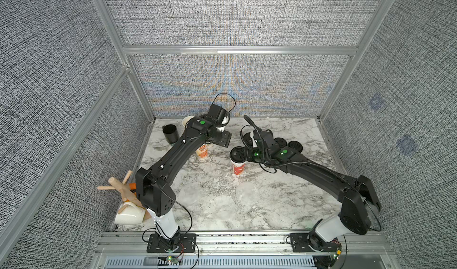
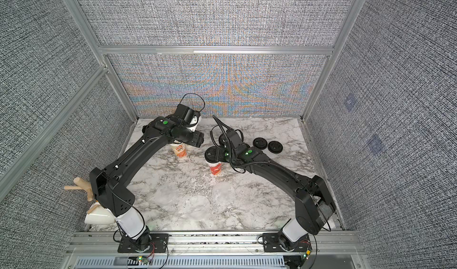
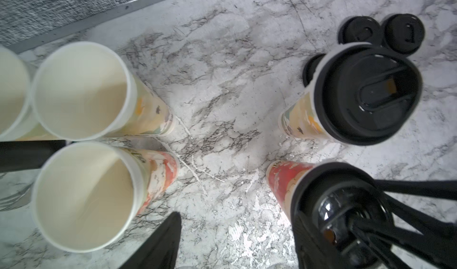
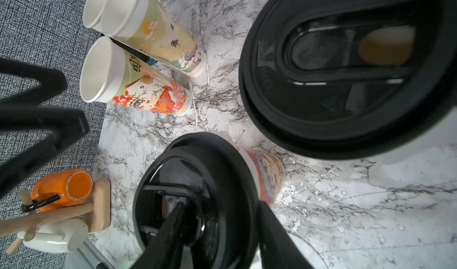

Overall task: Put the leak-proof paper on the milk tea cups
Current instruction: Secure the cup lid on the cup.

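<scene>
Three open milk tea cups (image 3: 81,89) stand together at the back left, cream inside. Two more wear black lids: a beige cup (image 3: 299,119) and a red cup (image 1: 238,168). My left gripper (image 3: 235,235) hangs open over bare marble between the two groups, holding nothing. My right gripper (image 4: 222,206) is shut on the rim of the red cup's black lid (image 4: 197,161), one finger inside it and one outside. Faint round sheets of leak-proof paper (image 1: 223,204) lie flat on the marble toward the front, nearly invisible.
Three loose black lids (image 1: 295,146) lie at the back right. A short black mug (image 1: 170,133) and a fork (image 1: 158,147) sit at the back left. A wooden mug tree (image 1: 121,188) with a white mug (image 1: 128,215) and an orange mug (image 4: 64,188) stands front left.
</scene>
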{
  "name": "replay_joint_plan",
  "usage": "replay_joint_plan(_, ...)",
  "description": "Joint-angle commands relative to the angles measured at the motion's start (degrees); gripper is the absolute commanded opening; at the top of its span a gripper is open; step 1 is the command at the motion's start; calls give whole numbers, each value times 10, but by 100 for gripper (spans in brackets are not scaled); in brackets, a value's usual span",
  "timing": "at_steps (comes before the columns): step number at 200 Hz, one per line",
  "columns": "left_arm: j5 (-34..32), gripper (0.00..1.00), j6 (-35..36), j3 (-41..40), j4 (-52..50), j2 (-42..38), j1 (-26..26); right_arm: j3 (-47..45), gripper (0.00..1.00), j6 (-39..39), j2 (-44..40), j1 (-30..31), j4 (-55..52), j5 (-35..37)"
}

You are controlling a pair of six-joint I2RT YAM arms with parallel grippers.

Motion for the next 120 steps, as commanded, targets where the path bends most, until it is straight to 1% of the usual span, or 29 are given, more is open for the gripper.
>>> replay_joint_plan(1, 83, 74, 17, -36, 31, -19, -8, -6, 47, 5, 10, -1, -108, 3)
replay_joint_plan(29, 125, 73, 4, -84, 61, -42, -16, -6, 47, 19, 7, -1, -98, -1)
replay_joint_plan(88, 121, 72, -36, -169, 82, -122, -19, -3, 47, 32, 13, -3, -88, -3)
replay_joint_plan(120, 136, 70, -71, -212, 110, -141, -21, -8, 47, 32, 9, -4, -87, -1)
